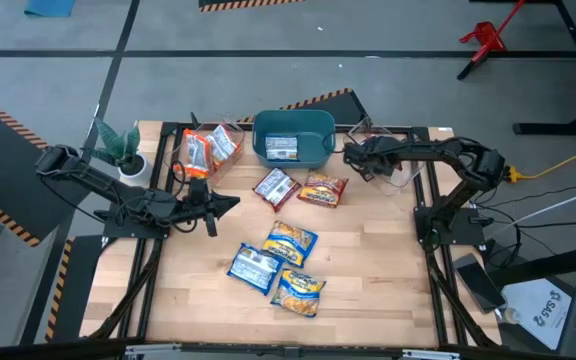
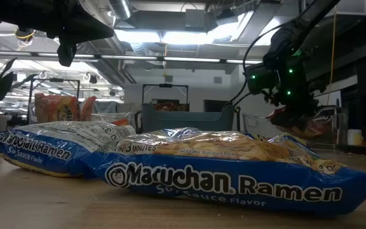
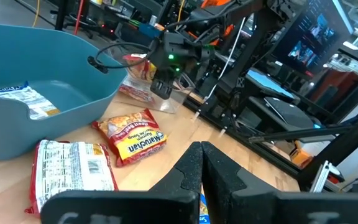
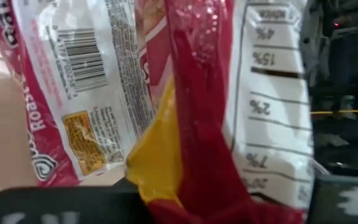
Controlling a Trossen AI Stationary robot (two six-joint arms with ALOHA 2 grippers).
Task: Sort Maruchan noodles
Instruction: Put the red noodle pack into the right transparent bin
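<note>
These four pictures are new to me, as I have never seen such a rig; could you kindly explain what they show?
Two dark robot arms work at a wooden table. One picture looks straight down, one looks level across the tabletop, and two come from cameras on the arms' wrists.

Flat plastic Maruchan ramen packets lie on the table: three blue-and-yellow ones near the front and two red ones by the teal plastic bin, which already holds a blue-white packet. A clear container on the left holds orange packets.

The left gripper hangs shut and empty over the table. The right gripper, beside the bin, is clamped on a crumpled dark red and yellow packet that fills its wrist view.
</note>
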